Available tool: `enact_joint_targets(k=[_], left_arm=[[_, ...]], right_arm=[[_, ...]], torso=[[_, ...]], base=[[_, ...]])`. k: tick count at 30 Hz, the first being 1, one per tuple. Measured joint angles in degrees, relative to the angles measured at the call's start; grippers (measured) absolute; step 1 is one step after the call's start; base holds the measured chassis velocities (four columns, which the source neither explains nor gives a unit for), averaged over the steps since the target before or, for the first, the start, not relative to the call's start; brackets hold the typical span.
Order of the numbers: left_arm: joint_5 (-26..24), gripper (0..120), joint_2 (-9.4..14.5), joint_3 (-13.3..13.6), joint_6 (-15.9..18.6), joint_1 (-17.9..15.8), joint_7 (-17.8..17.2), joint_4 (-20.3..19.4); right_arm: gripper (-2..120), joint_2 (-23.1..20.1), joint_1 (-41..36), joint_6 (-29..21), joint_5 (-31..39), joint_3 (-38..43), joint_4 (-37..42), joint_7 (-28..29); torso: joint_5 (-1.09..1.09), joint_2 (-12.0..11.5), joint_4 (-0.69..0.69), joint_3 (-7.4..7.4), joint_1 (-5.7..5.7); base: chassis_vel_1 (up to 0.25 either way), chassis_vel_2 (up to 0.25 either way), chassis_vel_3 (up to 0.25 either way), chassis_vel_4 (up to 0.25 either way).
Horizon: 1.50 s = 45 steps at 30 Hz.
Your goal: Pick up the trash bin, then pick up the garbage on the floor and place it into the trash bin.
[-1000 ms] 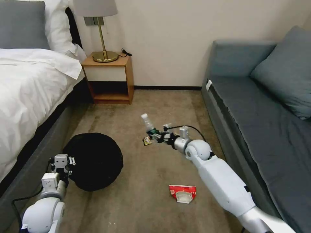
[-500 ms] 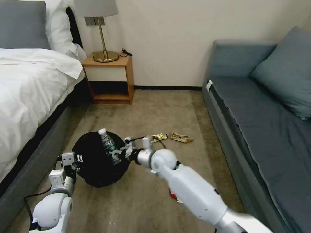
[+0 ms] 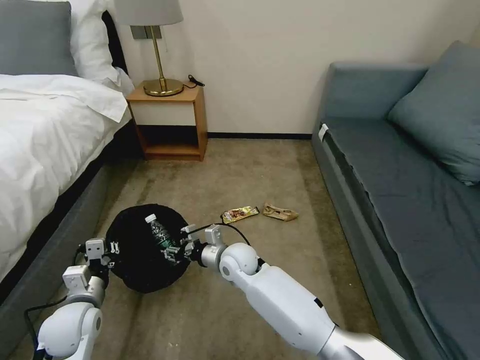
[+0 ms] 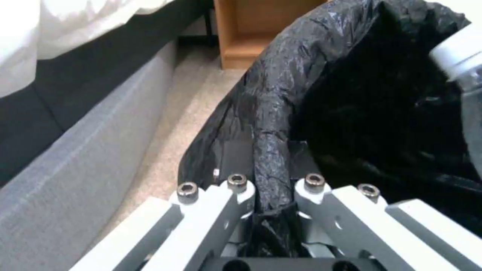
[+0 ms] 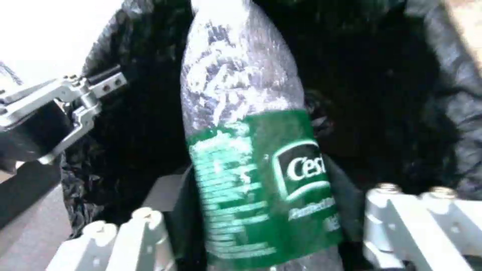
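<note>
Over the mouth of the bin [image 3: 145, 250], beside the bed [image 3: 45, 150], my right gripper [image 3: 172, 250] is opening its fingers around the bottle [image 3: 157, 232] at the green label, cap tilted up and away from me. My left gripper [image 3: 100, 252] pinches the near rim of the bin through the black bag [image 4: 271, 124], one finger on each side of the fold.

What worries me is the drop. The bottle stands long and slanted, so as I let go now it could strike the far rim and tip out onto the carpet [image 3: 240, 170]. My left grip is on one edge alone; a knock from the falling bottle could swing the bin or drag the slippery bag off the rim. The gold wrapper [image 3: 240, 214] and tan wrapper [image 3: 280, 212] lie together on the floor beyond, well apart from the bin.
</note>
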Motion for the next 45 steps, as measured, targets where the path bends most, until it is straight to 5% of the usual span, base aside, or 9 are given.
enact_joint_targets(k=[9,23,29,32,36,45], left_arm=[[0.4,3,-0.5,0.17,-0.11,-0.21,0.02,0.54],[1.6,3,-0.04,-0.32,-0.58,0.0,-0.1,1.81],[2.44,3,-0.01,-0.27,-0.88,0.0,-0.11,2.72],[2.67,3,-0.23,-0.13,-0.94,-0.05,-0.13,2.87],[3.24,3,0.09,0.01,-0.92,-0.06,0.26,2.66],[4.65,3,-0.35,0.77,-0.73,-0.72,0.57,2.58]], right_arm=[[96,-1.23,0.22,-0.02,0.02,-0.05,1.41,0.3],[100,-6.15,-0.63,0.54,-3.08,2.48,3.72,-0.48],[100,-12.86,-1.27,1.47,-8.89,3.11,4.79,-3.42],[100,-21.42,-2.46,-1.21,-17.27,4.43,5.58,-9.84],[100,-26.96,-4.46,-1.65,-24.04,5.98,6.7,-14.59],[100,-31.1,-10.37,-2.19,-33.51,8.56,8.32,-22.67]], torso=[[0.0,0.0,0.01,0.0,0.0],[0.01,0.0,0.0,0.0,0.0],[0.03,0.0,0.01,0.0,0.0],[0.01,0.0,-0.01,0.0,0.0],[0.03,0.01,-0.04,-0.01,0.0],[0.01,0.0,0.0,0.0,0.0]], base=[[0.0,0.0,0.0,0.0],[0.0,0.0,0.0,0.0],[0.0,0.0,0.0,0.0],[0.0,0.0,0.0,0.0],[0.0,0.0,0.0,0.0],[0.0,0.0,0.0,0.0]])
